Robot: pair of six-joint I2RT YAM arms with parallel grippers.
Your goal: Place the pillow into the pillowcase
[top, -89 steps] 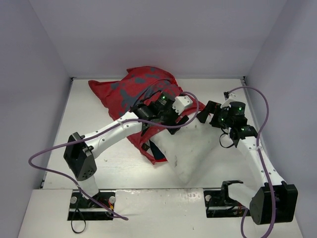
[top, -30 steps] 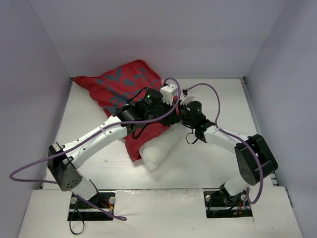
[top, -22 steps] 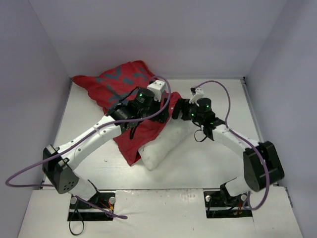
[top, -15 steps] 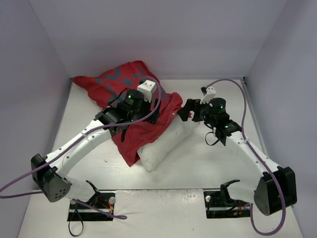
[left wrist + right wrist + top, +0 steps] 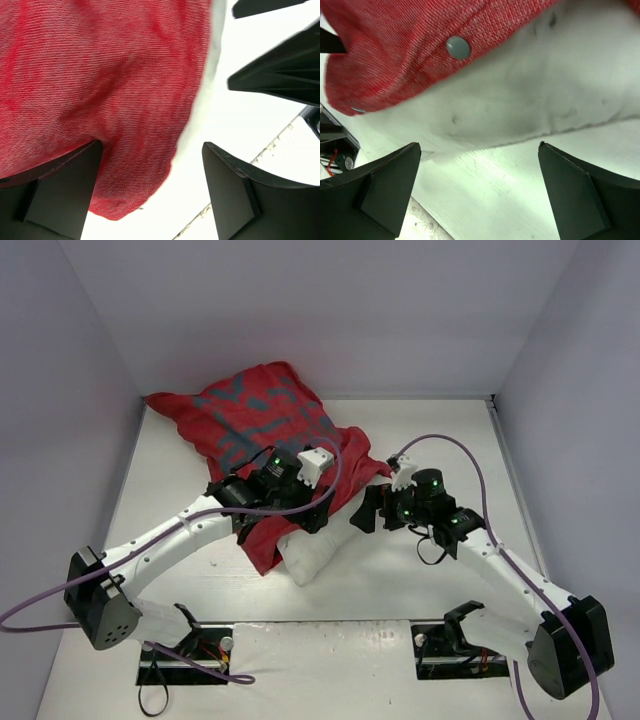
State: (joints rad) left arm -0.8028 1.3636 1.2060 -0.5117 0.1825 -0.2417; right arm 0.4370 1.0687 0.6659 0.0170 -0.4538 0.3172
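A white table point(image 5: 450, 440) sits boxed in by plain pale grey walls point(image 5: 320, 310), seen from above. At the near edge, two white robot arms are bolted side by side, each trailing a purple cable point(image 5: 440, 437).

The left arm point(image 5: 170, 535) stretches from the near left corner toward the middle of the table. The right arm point(image 5: 510, 575) stretches from the near right corner to meet it there.

Between them lies the pillow point(image 5: 310, 555), white and plump, set at a slant. Its near end sticks out bare; its far part is covered by the pillowcase point(image 5: 250, 415), a red cloth with bluish patches.

The left gripper point(image 5: 320, 512) hangs over the edge of the red cloth where it crosses the pillow. Its wrist camera shows the two dark fingers point(image 5: 60, 195) spread wide, with red cloth below them and nothing pinched.

The right gripper point(image 5: 365, 510) is just beside it, at the pillow's right flank. Its wrist camera shows its fingers point(image 5: 585, 200) also spread wide and holding nothing, facing white pillow with the red hem above and a small grey snap button point(image 5: 458, 47) on that hem.

Beyond the grippers, the pillowcase spreads rumpled toward the far left corner and rises against the back wall.
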